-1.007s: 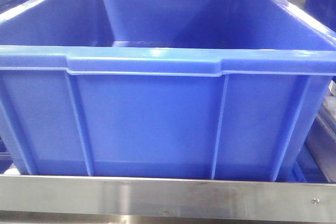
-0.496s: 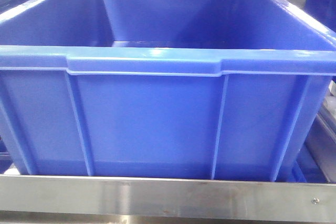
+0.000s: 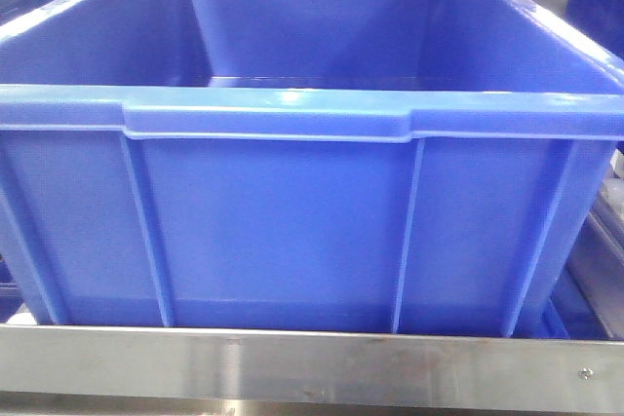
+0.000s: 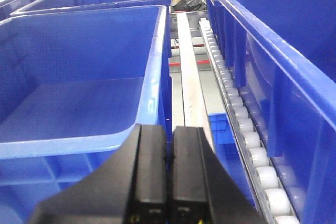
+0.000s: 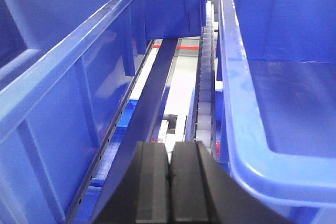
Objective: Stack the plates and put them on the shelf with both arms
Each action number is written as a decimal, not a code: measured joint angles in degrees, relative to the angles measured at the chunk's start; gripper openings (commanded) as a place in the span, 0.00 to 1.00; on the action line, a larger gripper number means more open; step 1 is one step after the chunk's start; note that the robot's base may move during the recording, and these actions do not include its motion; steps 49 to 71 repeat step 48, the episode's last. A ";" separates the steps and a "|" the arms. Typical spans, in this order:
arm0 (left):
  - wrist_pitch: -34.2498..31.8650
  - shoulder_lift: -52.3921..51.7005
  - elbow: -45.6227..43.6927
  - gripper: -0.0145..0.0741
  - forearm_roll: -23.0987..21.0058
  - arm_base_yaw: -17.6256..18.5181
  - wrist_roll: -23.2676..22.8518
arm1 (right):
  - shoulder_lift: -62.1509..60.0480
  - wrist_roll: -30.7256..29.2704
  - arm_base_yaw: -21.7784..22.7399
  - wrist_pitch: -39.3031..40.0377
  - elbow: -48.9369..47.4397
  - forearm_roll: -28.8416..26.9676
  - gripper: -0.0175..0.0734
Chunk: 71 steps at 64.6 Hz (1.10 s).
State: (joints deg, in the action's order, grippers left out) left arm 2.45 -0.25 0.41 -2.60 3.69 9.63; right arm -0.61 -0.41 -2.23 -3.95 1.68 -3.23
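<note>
No plates in any of the three views. Of the shelf (image 3: 312,367), only the brushed-metal front rail across the bottom of the front view, one rivet near its right end, plus the roller tracks seen from the wrists.

Directly behind that rail, a large blue crate (image 3: 312,211), ribbed on its front wall, thick rolled rim, open top, nothing visible inside. Rim edge to edge across nearly the whole front view; only slivers of other blue crates at the upper corners.

From the left wrist: left hand (image 4: 169,174) at the bottom of the frame, black fingers pressed together, nothing between them. Just past it, the rounded corner of a blue crate (image 4: 79,98) on the left, a pale metal strip (image 4: 190,87) running away down the middle, then a line of white rollers (image 4: 239,114) hard against another blue crate wall (image 4: 283,77) on the right. Narrow open lane between the two crates.

From the right wrist: right hand (image 5: 169,182) low in frame, fingers likewise closed flat on each other, gripping nothing. Ahead, a dark rail (image 5: 152,93) and a roller track (image 5: 205,82) in the gap between a tall crate wall (image 5: 68,87) on the left and a crate rim (image 5: 236,103) on the right. Pale floor with a red line far down the gap.
</note>
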 measured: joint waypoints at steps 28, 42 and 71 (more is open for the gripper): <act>0.00 0.00 0.00 0.25 0.00 0.00 0.00 | 0.00 -0.10 0.00 0.00 0.00 0.00 0.25; 0.00 0.00 0.00 0.25 0.00 0.00 0.00 | 0.00 -0.10 0.00 0.00 0.00 0.00 0.25; 0.00 0.00 0.00 0.25 0.00 0.00 0.00 | 0.00 -0.10 0.00 0.00 0.00 0.00 0.25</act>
